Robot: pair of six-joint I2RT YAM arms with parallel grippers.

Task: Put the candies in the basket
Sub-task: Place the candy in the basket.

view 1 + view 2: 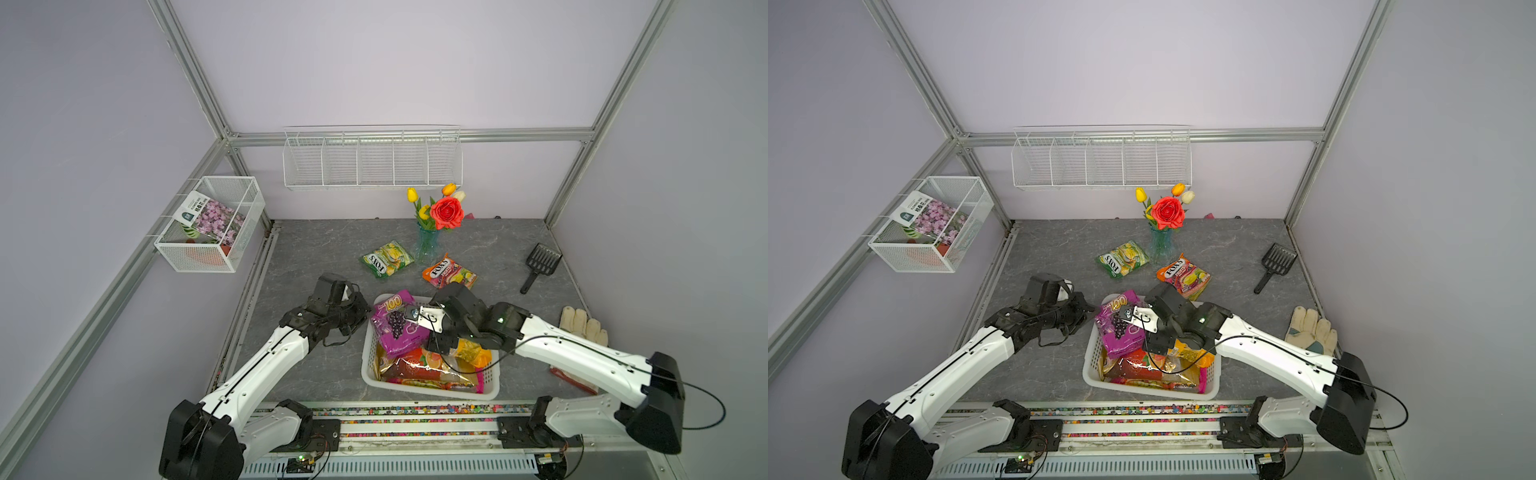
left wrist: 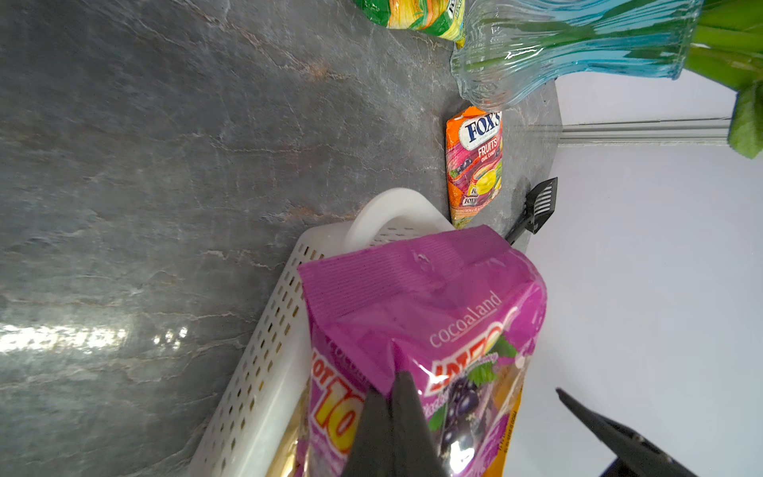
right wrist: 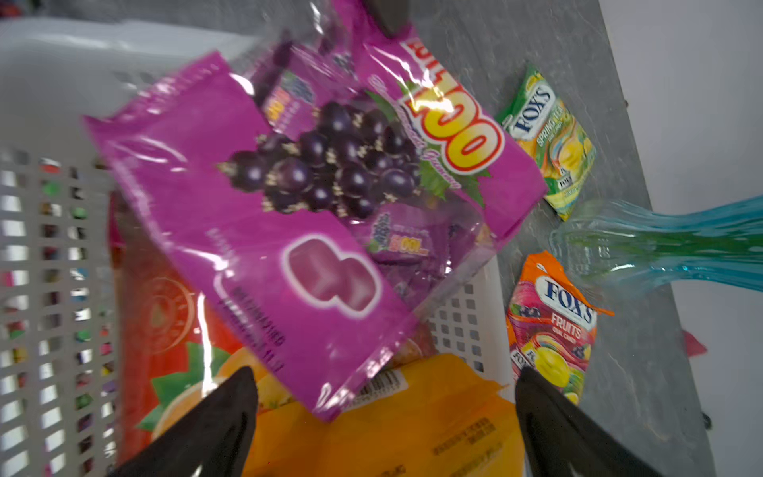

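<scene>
White basket [image 1: 432, 392] sits on the grey table [image 1: 316, 249] between the arms; inside lie the purple grape bag [image 1: 397, 332], tilted over the far rim, the orange mango bag [image 1: 471, 351], the gold fruit-printed bag [image 1: 419, 368] and a pink bag edge [image 1: 481, 384]. Green FOX'S bag [image 1: 387, 258] and orange FOX'S bag [image 1: 449, 272] lie on the table beyond the basket, beside the blue vase [image 1: 428, 243]. Left gripper [image 2: 390, 406] has its jaws pinched together on the purple bag's edge; right gripper [image 3: 386, 402] hangs over the basket, jaws spread wide, holding nothing.
</scene>
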